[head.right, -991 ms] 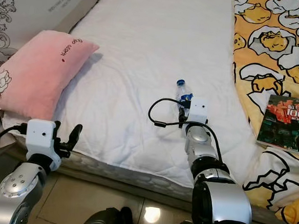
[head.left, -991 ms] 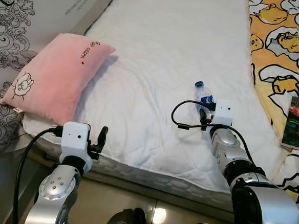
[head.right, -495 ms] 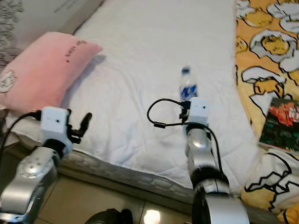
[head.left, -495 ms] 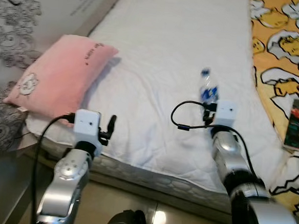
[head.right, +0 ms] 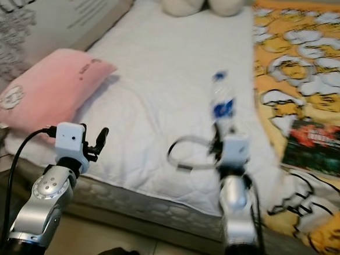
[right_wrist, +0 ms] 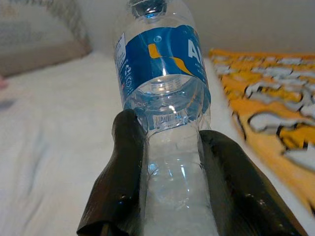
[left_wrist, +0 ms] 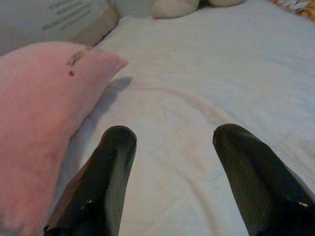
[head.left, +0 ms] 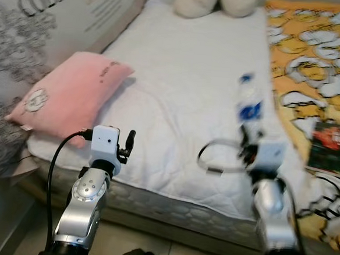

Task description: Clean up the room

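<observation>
Clear plastic bottle (right_wrist: 165, 98) held up over bed (head.left: 185, 82) by right gripper (right_wrist: 172, 196).

Bottle is gripped low on the body, both fingers (right_wrist: 120, 182) clamped against its sides, cap end pointing away from wrist, blue label above the grip; it is lifted off the sheet, approx. over the bed's right side near the yellow blanket (head.left: 315, 56). Judged light, prob. near empty, thin-walled & slick, so it may dent or twist if squeezed hard; mid-body grip is best kept. Left gripper (left_wrist: 172, 142) is spread, nothing in it, by pink pillow (head.left: 67, 97). Book (head.right: 314, 146) is seen on blanket.
</observation>
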Controlling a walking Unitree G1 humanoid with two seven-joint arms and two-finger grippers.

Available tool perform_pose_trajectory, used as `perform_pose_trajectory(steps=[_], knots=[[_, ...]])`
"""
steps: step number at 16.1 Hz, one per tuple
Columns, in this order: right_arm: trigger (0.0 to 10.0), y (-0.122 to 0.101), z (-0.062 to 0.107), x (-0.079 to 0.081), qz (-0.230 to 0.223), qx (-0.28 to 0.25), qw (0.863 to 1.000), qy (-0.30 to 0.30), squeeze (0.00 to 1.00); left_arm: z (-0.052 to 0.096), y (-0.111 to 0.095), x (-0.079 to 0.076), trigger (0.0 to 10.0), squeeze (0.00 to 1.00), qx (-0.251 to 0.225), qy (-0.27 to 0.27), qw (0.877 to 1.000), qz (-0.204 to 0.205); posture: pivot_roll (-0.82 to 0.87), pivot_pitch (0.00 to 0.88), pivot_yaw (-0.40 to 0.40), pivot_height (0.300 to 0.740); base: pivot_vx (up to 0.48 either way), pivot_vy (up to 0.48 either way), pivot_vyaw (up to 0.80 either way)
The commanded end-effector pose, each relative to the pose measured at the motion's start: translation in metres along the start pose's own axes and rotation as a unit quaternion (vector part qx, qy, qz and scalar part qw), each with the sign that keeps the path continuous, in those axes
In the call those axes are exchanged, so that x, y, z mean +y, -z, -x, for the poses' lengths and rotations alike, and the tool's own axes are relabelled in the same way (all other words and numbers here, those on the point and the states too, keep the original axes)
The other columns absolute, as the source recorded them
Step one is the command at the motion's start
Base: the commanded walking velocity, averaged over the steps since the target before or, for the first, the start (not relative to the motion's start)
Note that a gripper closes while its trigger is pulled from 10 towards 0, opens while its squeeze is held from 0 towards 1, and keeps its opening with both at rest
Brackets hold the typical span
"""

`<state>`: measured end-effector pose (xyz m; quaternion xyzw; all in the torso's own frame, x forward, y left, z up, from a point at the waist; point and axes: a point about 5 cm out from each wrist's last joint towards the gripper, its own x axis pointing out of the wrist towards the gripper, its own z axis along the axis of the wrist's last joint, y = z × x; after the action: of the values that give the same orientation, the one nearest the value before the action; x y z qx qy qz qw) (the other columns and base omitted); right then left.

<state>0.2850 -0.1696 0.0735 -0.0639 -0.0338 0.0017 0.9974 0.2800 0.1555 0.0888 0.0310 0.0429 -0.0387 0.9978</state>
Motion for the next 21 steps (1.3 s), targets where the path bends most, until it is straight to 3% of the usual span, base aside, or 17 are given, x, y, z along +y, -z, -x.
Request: perform_pose_trajectory(steps=[1, 5, 10, 11, 13, 14, 15, 19, 21], knots=[[10.0, -0.009, -0.004, 0.008, -0.007, -0.012, 1.0, -0.017, 0.0, 0.0, 0.003, 0.008, 10.0, 0.0, 0.002, -0.015, 1.0, 0.001, -0.13, 0.0, 0.134, 0.74, 0.0, 0.0, 0.0], [10.0, -0.01, -0.007, 0.002, -0.017, 0.002, 1.0, -0.002, 0.0, 0.0, 0.002, 0.005, 10.0, 0.0, -0.017, -0.002, 1.0, -0.003, -0.13, 0.0, 0.134, 0.74, 0.0, 0.0, 0.0], [10.0, -0.008, 0.029, -0.004, -0.01, -0.01, 1.0, 0.005, 0.0, 0.023, -0.025, -0.001, 10.0, 0.0, -0.1, 0.029, 0.995, 0.0, -0.13, 0.0, 0.128, 0.74, 0.0, 0.0, 0.0], [10.0, -0.009, 0.037, -0.005, -0.003, -0.005, 1.0, -0.003, 0.0, 0.029, -0.024, -0.004, 10.0, 0.0, -0.096, 0.041, 0.994, -0.016, -0.13, 0.0, 0.12, 0.74, 0.0, 0.0, 0.0], [10.0, -0.01, 0.041, -0.005, 0.0, 0.006, 1.0, -0.025, 0.0, 0.036, -0.016, -0.005, 10.0, 0.0, -0.085, 0.046, 0.995, -0.01, -0.13, 0.0, 0.116, 0.74, 0.0, 0.0, 0.0], [10.0, -0.012, 0.034, -0.006, 0.002, 0.011, 0.999, -0.033, 0.0, 0.036, -0.007, -0.006, 10.0, 0.0, -0.065, 0.031, 0.997, 0.022, -0.14, 0.0, 0.104, 0.74, 0.0, 0.0, 0.0], [10.0, -0.012, 0.029, -0.008, 0.002, 0.011, 1.0, -0.029, 0.0, 0.035, -0.006, -0.007, 10.0, 0.0, -0.062, 0.029, 0.997, 0.03, -0.14, 0.0, 0.102, 0.74, 0.0, 0.0, 0.0], [10.0, -0.026, -0.005, -0.019, 0.007, 0.015, 1.0, -0.027, 0.0, 0.012, -0.005, -0.03, 10.0, 0.0, -0.061, 0.042, 0.997, 0.038, -0.21, 0.0, 0.021, 0.74, 0.0, 0.0, 0.0], [10.0, -0.03, -0.008, -0.021, 0.016, 0.011, 0.999, -0.04, 0.0, 0.01, -0.005, -0.036, 10.0, 0.0, -0.064, 0.045, 0.996, 0.046, -0.22, 0.0, 0.008, 0.74, 0.0, 0.0, 0.29]])
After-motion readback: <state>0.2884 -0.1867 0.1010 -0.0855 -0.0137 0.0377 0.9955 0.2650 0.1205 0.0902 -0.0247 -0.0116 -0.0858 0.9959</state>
